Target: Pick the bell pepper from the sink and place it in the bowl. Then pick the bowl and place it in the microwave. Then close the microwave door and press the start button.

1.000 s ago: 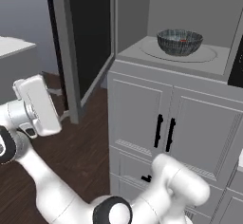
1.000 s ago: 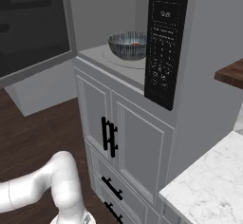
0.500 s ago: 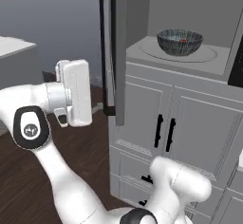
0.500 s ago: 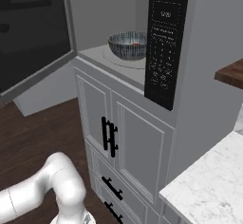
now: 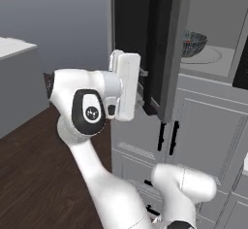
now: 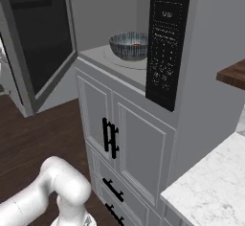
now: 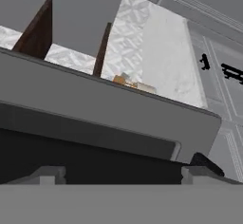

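Observation:
The microwave door [image 5: 145, 48] stands partly swung in front of the microwave [image 6: 119, 24]. My gripper [image 5: 141, 80] is at the door's outer face, beside its black handle [image 5: 157, 43]. In the hand view the gripper [image 7: 123, 175] is open, its fingertips [image 7: 47, 175] wide apart against the door's dark face [image 7: 118, 109]. The bowl [image 6: 128, 45] rests on the pale turntable [image 6: 129, 63] inside the cavity, and a red bit of the bell pepper [image 6: 139, 43] shows in it. The bowl [image 5: 194, 43] peeks past the door's edge. The black control strip [image 6: 165, 43] runs down the right. The sink is out of view.
Grey cabinet doors with black handles [image 6: 110, 139] sit below the microwave. A marble counter [image 6: 210, 186] lies at the lower right, with a wooden shelf [image 6: 234, 74] above it. Dark wooden floor [image 5: 34, 174] spreads to the left, by a grey counter [image 5: 14, 77].
The door has swung from wide open toward the cavity. My hand has followed it to the right against its outer face, and the jaws have widened.

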Controlling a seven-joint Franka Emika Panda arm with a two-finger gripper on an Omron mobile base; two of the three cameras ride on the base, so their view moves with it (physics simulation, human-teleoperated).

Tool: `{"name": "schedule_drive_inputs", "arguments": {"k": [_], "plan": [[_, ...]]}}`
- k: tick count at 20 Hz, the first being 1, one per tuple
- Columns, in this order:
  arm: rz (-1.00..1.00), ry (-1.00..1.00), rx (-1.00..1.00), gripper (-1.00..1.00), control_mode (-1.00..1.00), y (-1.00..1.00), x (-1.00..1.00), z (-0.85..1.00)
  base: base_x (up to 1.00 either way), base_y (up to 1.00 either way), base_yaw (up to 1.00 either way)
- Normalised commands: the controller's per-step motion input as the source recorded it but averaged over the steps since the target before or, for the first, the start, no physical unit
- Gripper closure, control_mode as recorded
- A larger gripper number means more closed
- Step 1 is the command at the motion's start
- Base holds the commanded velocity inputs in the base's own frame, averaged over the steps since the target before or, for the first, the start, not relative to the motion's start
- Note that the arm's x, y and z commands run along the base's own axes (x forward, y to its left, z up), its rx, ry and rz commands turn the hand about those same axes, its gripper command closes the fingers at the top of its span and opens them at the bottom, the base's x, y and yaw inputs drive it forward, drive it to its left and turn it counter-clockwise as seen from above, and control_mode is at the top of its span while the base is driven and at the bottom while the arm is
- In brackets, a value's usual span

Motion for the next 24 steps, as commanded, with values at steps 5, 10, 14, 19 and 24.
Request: {"name": "schedule_drive_inputs", "arguments": {"k": [5, 10, 14, 19, 24], "plan": [[0.13, 0.0, 0.14, -1.0, -1.0, -1.0, 0.31, 0.0, 0.0, 0.0, 0.0], [0.16, 0.0, 0.15, -1.0, -1.0, -1.0, 0.44, 0.0, 0.0, 0.0, 0.0], [0.19, 0.0, 0.16, -1.0, -1.0, -0.95, 0.53, 0.0, 0.0, 0.0, 0.0], [0.18, 0.0, 0.13, -1.0, -1.0, -0.79, 0.51, 0.0, 0.0, 0.0, 0.0], [0.19, -0.01, 0.13, -1.0, -1.0, -0.82, 0.54, 0.0, 0.0, 0.0, 0.0]]}}
